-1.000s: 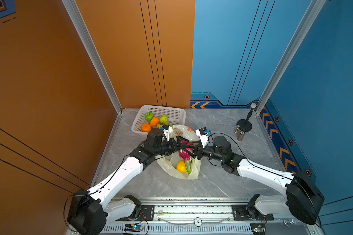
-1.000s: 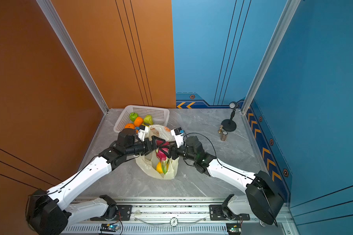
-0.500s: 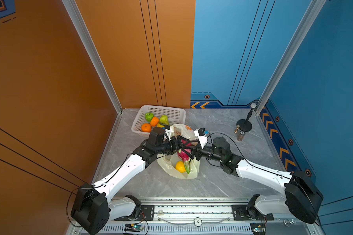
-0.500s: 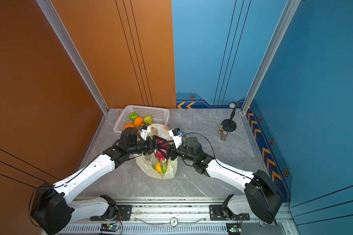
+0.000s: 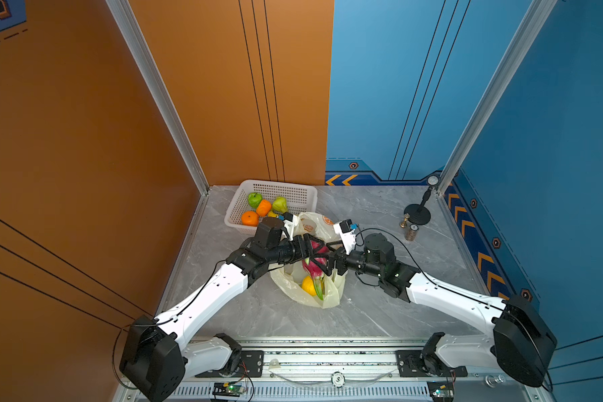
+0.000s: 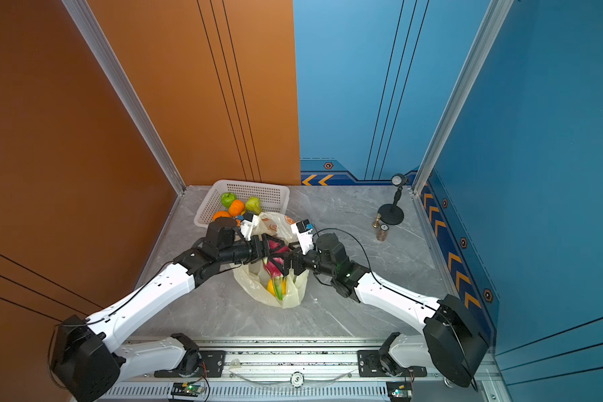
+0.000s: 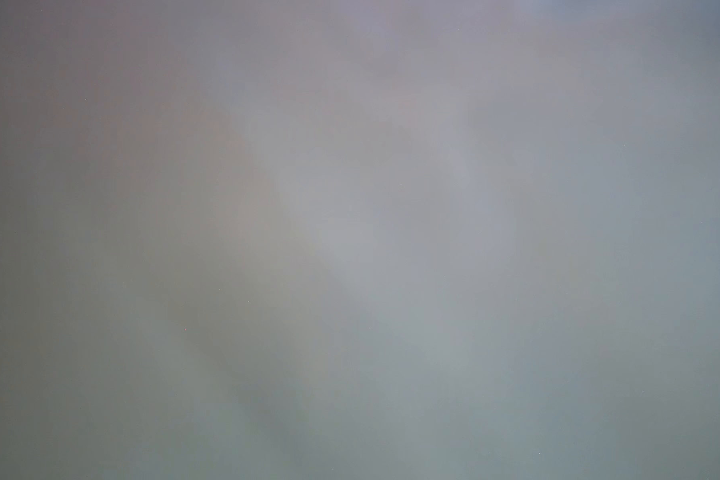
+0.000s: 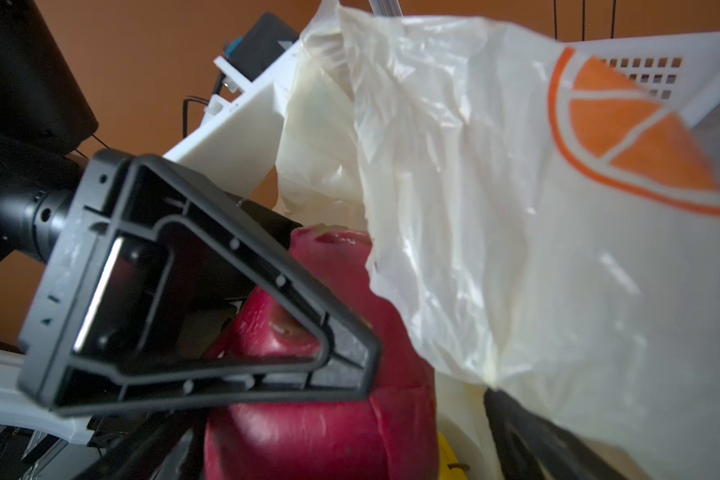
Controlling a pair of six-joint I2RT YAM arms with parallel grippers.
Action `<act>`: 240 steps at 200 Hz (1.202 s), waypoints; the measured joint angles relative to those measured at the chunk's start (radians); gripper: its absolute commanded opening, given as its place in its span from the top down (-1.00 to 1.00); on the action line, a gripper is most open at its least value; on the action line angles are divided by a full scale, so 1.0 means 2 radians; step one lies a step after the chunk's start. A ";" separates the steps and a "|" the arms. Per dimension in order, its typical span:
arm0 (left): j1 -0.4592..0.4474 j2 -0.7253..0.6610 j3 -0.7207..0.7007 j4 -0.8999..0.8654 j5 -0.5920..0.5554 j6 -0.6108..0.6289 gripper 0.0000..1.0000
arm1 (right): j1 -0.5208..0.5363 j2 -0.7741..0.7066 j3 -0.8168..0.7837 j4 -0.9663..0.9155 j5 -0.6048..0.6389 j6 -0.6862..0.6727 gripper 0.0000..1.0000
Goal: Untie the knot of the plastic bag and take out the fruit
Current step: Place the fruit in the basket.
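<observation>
You had the grey marble table (image 5: pixel 380 215) under both arms. The left arm (image 5: pixel 206 299) and the right arm (image 5: pixel 449 296) reached inward from the near rail and met over the middle.

There, in both top views, lay the plastic bag (image 5: pixel 288 278) (image 6: pixel 253 287). It was pale yellow with orange-slice prints, its mouth gaped upward, and it sat just in front of the white basket (image 5: pixel 293 191) (image 6: pixel 258 190) at the far left of the table. In the right wrist view its crinkled film (image 8: pixel 516 249) hung close before the lens.

Inside the bag, the dragon fruit (image 5: pixel 310 268) (image 6: pixel 272 269) (image 8: pixel 308 428) sat in the open mouth with its green tips toward you. A yellow citrus (image 5: pixel 308 285) touched it on the near side.

Your left gripper (image 5: pixel 312 249) was closed around the dragon fruit's far end, the jaws held part-wide by it. One finger (image 8: pixel 208 374) lay across the pink skin in the right wrist view. Your right gripper (image 5: pixel 328 259) stood beside it at the bag's mouth with its jaws spread wide, and bag film was draped near one of them.

The basket held a green apple (image 5: pixel 254 199), a green pear (image 5: pixel 280 204) and two oranges (image 5: pixel 264 207) (image 5: pixel 250 218), all close together at its left end.

Well apart, at the far right, stood a black round-based stand (image 5: pixel 417 212). Just in front of it were a small brass bell (image 5: pixel 405 221) and a small tin (image 5: pixel 412 232).

Your left wrist view gave only grey blur.
</observation>
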 measured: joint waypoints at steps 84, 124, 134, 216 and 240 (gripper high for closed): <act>0.007 -0.037 0.005 0.002 -0.026 0.059 0.03 | -0.055 -0.035 -0.042 0.023 -0.094 0.064 -0.99; 0.016 -0.055 0.012 0.009 -0.024 0.064 0.06 | -0.076 -0.041 -0.058 -0.017 -0.062 0.069 -1.00; 0.019 -0.060 0.018 0.008 -0.024 0.066 0.07 | -0.078 -0.044 -0.060 -0.033 -0.046 0.069 -0.98; 0.096 -0.080 0.084 -0.002 -0.081 0.096 0.09 | -0.082 -0.069 -0.059 -0.146 0.022 0.073 -0.92; 0.139 -0.063 0.105 -0.029 -0.113 0.117 0.09 | -0.082 -0.102 -0.051 -0.160 0.028 0.081 -1.00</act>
